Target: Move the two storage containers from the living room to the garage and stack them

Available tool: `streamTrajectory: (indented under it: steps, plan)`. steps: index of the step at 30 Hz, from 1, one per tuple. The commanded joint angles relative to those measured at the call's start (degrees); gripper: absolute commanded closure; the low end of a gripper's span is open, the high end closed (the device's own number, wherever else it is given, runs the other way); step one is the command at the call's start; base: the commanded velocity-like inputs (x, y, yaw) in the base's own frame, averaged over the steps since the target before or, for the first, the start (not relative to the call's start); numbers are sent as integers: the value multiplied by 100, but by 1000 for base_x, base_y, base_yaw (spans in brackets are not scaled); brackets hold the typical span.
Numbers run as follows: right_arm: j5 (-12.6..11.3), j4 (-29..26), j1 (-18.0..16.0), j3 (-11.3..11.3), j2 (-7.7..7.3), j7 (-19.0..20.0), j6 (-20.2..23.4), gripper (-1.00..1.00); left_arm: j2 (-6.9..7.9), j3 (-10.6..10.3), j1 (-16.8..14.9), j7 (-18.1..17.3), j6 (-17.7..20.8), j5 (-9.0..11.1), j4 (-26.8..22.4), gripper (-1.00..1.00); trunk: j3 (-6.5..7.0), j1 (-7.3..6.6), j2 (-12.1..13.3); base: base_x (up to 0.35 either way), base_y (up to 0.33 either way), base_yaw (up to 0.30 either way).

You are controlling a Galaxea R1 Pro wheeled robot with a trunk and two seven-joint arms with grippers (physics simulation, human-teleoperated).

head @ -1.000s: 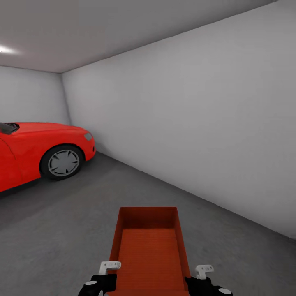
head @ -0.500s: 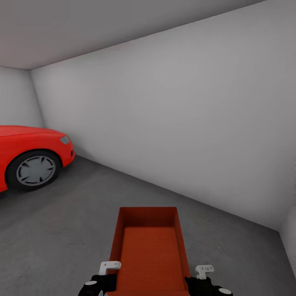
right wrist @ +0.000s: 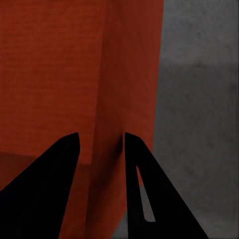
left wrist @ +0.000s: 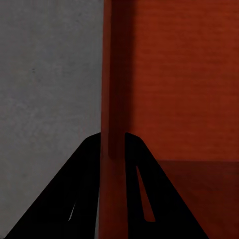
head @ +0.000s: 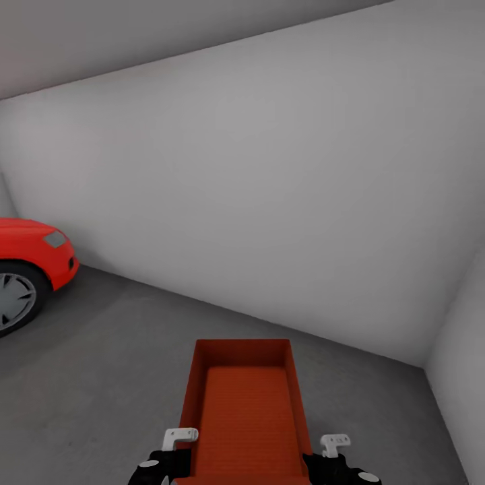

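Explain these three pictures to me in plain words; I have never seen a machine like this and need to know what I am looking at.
This is a simulated wheeled robot with two arms, each ending in a two-fingered hand. The large picture comes from a camera on its head, looking forward and down. There the left hand and the right hand grip opposite long walls of an open orange-red storage container, carried in front of the robot above the dark grey concrete floor. It looks empty. Ahead is a plain pale grey wall, and at the left edge the nose of a red car.

The two smaller pictures come from cameras near each hand, looking along its dark fingers. In each one the fingers straddle a container wall, one inside and one outside.
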Motion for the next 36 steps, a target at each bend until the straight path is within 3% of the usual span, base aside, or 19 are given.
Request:
streamTrajectory:
  steps: [1, 13, 36]
  plan:
    - [55, 14, 2, 186, 34, 49, 1, 100, -139, 0, -5, 49, 36, -6, -194, 100, -9, 4, -7, 324, 0, -274]
    - [52, 14, 2, 186, 34, 49, 1, 100, -140, 0, -5, 49, 32, -1, -195, 100, -9, 4, -7, 306, 0, -274]
    - [55, 14, 2, 186, 34, 49, 1, 100, -140, 1, -5, 49, 27, -4, -194, 100, -9, 4, -7, 18, 0, -274]
